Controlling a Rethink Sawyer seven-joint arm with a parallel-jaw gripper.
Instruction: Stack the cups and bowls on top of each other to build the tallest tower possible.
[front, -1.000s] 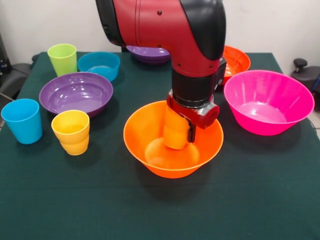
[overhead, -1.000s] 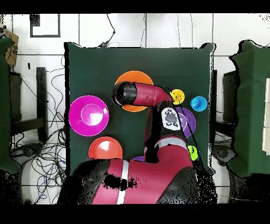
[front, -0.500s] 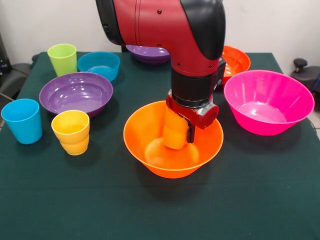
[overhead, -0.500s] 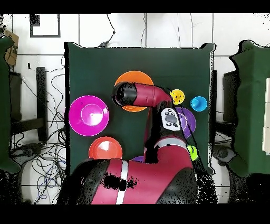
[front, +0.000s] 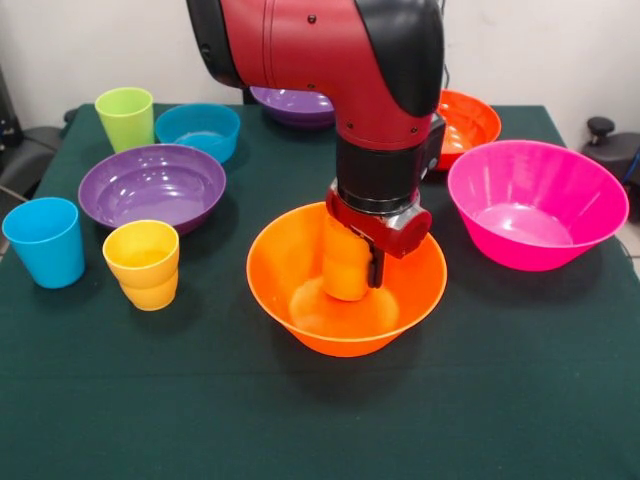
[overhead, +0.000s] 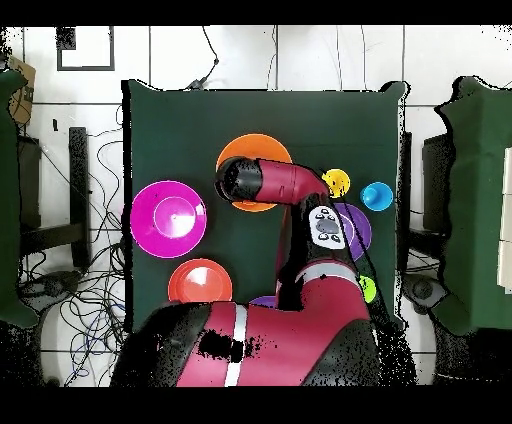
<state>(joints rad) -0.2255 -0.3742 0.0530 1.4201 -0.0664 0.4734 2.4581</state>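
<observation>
My gripper (front: 350, 272) is shut on the small orange cup (front: 342, 262) and holds it upright inside the wide orange bowl (front: 283, 262), low over the bowl's bottom. One black finger (front: 376, 268) shows on the cup's right side. From overhead the arm covers the cup, and only the orange bowl's (overhead: 255, 147) rim shows. To the left stand a purple bowl (front: 150, 185), a yellow cup (front: 143, 263), a blue cup (front: 45, 240), a lime green cup (front: 125, 118) and a small blue bowl (front: 198, 128).
A wide pink bowl (front: 530, 205) sits right of the orange bowl. Behind the arm are a red-orange bowl (front: 470, 120) and a second purple bowl (front: 295, 103). The dark green cloth (front: 320, 420) covers the table.
The arm has shifted slightly to the left with the orange cup still in the gripper. Nothing else has moved.
</observation>
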